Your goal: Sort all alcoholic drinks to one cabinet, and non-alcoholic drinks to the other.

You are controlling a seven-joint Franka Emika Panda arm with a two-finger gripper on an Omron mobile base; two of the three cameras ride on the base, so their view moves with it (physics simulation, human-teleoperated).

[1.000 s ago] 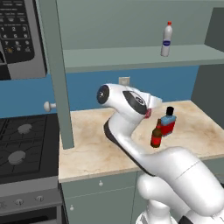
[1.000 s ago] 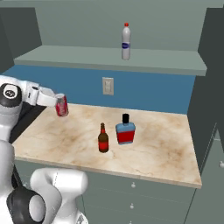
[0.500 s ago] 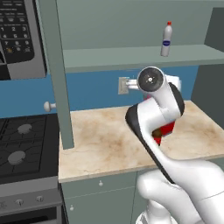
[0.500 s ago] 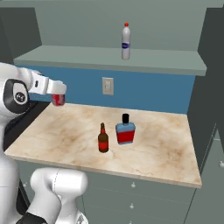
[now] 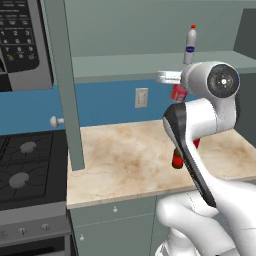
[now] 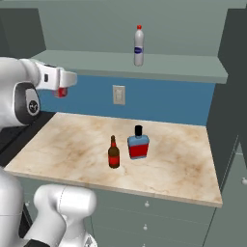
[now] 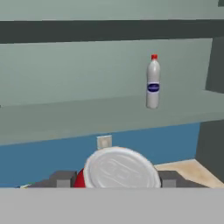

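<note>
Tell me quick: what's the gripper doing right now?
Gripper: closed on the red soda can, held up in front of the cabinet shelf.

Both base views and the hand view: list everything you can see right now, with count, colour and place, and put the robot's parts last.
White plastic bottle: one, white with red cap and blue label, upright on the open cabinet shelf.
Soda can: one, red with silver top, held between the gripper fingers, raised above the counter.
Beer bottle: one, brown with red label, upright on the counter.
Flat bottle: one, red with blue shoulder and black cap, right of the beer bottle.
Counter: one, beige marble.
Wall outlet: one, white, on the blue backsplash.
Stove: one, black, left of the counter.
Microwave: one, dark, above the stove.
Gripper: one, white, shut on the soda can.
</note>
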